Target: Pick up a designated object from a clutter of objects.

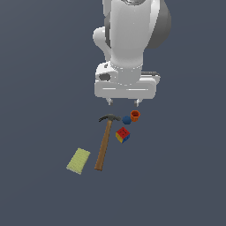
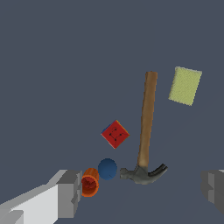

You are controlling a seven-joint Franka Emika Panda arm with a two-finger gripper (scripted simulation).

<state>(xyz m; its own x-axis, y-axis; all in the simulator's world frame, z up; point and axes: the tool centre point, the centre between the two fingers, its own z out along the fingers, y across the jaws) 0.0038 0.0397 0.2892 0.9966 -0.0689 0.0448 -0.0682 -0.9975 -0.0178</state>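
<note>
The small orange-red cup [image 1: 135, 116] stands on the dark floor next to the small blue ball [image 1: 126, 119]. In the wrist view the cup [image 2: 90, 182] lies just beside one grey finger [image 2: 69, 194], with the ball [image 2: 107, 169] touching or nearly touching it. My gripper [image 1: 123, 102] hangs open and empty well above the floor, just behind the cup and the hammer head. The claw hammer [image 1: 104, 142] lies with its wooden handle pointing away from the arm. The multicoloured cube [image 1: 122, 134] sits beside the handle.
A flat yellow-green block [image 1: 78, 160] lies apart at the exterior view's left, beyond the hammer handle; it also shows in the wrist view [image 2: 185, 85]. The hammer head [image 2: 143, 173] lies between my two fingers in the wrist view.
</note>
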